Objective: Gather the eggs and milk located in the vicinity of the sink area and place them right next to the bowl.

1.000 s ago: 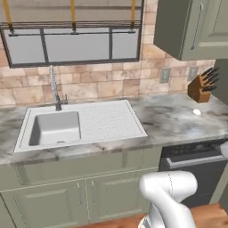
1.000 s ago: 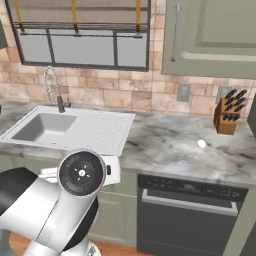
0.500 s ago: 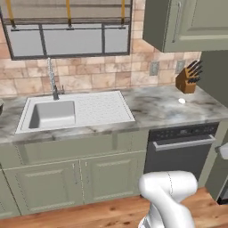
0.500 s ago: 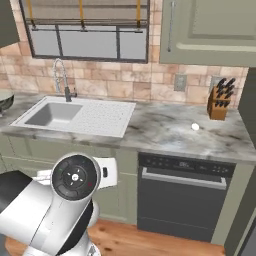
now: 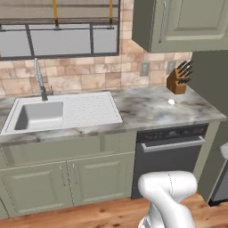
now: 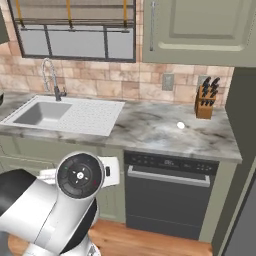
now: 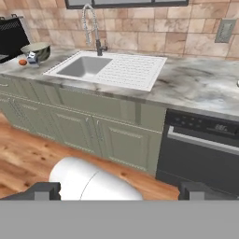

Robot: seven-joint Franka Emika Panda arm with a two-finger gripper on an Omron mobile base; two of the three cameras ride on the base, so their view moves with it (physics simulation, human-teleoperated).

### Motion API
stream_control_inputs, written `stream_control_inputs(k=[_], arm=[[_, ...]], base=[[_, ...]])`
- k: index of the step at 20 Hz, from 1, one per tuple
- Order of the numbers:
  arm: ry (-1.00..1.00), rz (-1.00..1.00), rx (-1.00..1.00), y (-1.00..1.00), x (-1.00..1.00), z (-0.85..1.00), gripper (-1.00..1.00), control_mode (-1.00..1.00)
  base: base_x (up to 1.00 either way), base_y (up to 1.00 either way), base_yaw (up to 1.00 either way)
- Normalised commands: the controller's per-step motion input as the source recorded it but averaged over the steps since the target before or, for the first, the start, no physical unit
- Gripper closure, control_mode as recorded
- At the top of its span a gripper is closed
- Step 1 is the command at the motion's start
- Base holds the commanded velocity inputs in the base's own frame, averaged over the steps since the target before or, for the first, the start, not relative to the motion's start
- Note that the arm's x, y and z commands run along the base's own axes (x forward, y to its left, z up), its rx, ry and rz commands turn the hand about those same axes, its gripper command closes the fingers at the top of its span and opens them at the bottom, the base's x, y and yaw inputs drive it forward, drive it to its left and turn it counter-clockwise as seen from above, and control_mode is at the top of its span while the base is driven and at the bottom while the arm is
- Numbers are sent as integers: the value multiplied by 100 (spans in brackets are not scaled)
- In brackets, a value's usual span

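Note:
In the hand view the pale grey-green bowl (image 7: 35, 49) stands on the counter at the far left, left of the white sink (image 7: 83, 67). The small orange-brown egg (image 7: 22, 62) lies just in front of the bowl. The small white and blue milk carton (image 7: 31, 57) stands beside the egg, close against the bowl. My gripper (image 7: 120, 191) is open, its two dark fingertips (image 7: 46, 190) wide apart with nothing between them, well back from the counter and above the wooden floor. The sink (image 5: 40, 115) with its chrome faucet (image 5: 40, 81) also appears in both base views (image 6: 47, 113).
A black coffee machine (image 7: 12, 35) stands behind the bowl. A dishwasher (image 6: 169, 192) sits under the counter right of the sink. A knife block (image 5: 177, 79) and a small white object (image 5: 171, 102) are at the counter's right end. Cabinet doors (image 5: 40, 187) front the sink.
The whole picture has shifted: the base has backed away from the counter and turned, so more cabinet fronts, dishwasher and floor show. The things on the counter have not moved. The gripper stays open.

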Motion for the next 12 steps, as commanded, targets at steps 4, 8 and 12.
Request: stream_control_inputs(k=[4, 8, 12], arm=[[0, 0, 0, 0, 0, 0, -100, 100], [0, 0, 0, 0, 0, 0, -100, 100], [0, 0, 0, 0, 0, 0, -100, 100]], base=[[21, 7, 0], [36, 9, -2], [63, 0, -2]])
